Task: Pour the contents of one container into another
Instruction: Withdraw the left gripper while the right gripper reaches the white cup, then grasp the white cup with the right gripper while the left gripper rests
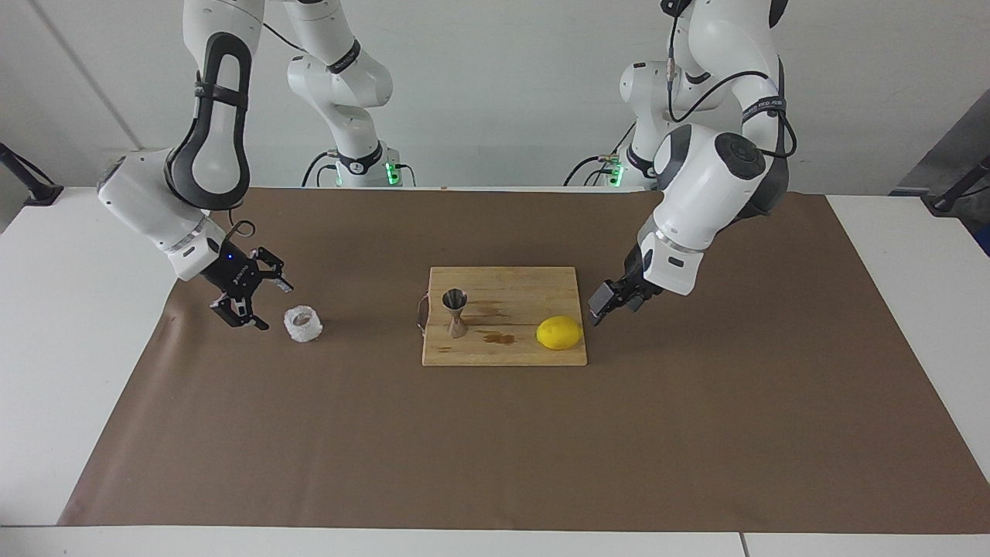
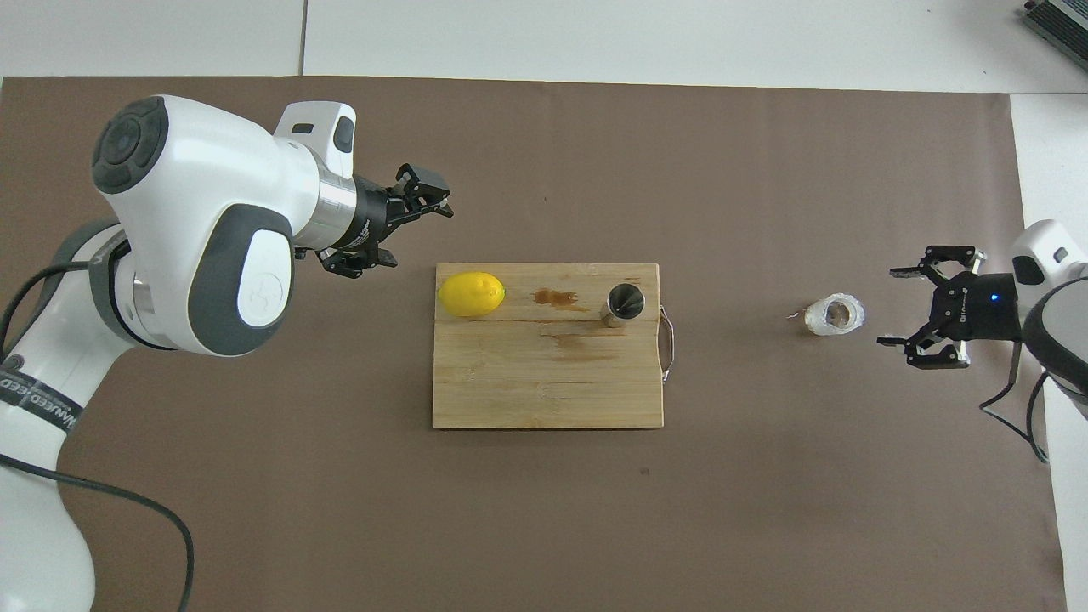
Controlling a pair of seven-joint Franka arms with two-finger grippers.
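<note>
The white crinkled cup (image 1: pixel 302 323) (image 2: pixel 835 314) stands upright on the brown mat, toward the right arm's end of the table. My right gripper (image 1: pixel 272 307) (image 2: pixel 888 308) hangs low just beside it, open, its fingers pointing at the cup without touching it. On the wooden cutting board (image 1: pixel 503 352) (image 2: pixel 544 382) the steel jigger (image 1: pixel 455 312) (image 2: pixel 625 303) stands upright near the handle end. My left gripper (image 1: pixel 597 309) (image 2: pixel 421 236) is open and holds nothing, high over the mat just off the board's other end.
A yellow lemon (image 1: pixel 559 333) (image 2: pixel 471 294) lies on the board's corner closest to the left gripper. Brown stains mark the board between lemon and jigger. A brown mat (image 1: pixel 495 449) covers the table.
</note>
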